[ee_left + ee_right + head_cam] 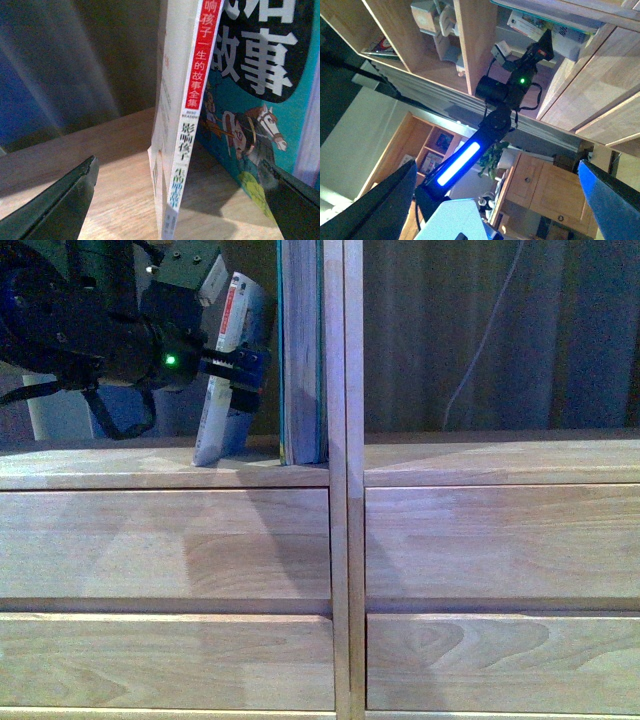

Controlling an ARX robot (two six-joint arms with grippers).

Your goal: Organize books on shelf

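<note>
The thick teal book stands upright against the shelf's central divider. The thin pale paperback with the red-and-white spine leans against it, its foot on the shelf board. My left gripper is open, with its fingers on either side of the paperback. In the left wrist view the paperback's spine sits between the dark fingers, and the teal cover is behind it. My right gripper is open and empty, away from the shelf. It looks at the left arm.
Plain drawer fronts fill the shelf below the books. The right cubby shows a dark curtain and a white cable. The right wrist view shows toys in another cubby, a potted plant and a wooden cabinet.
</note>
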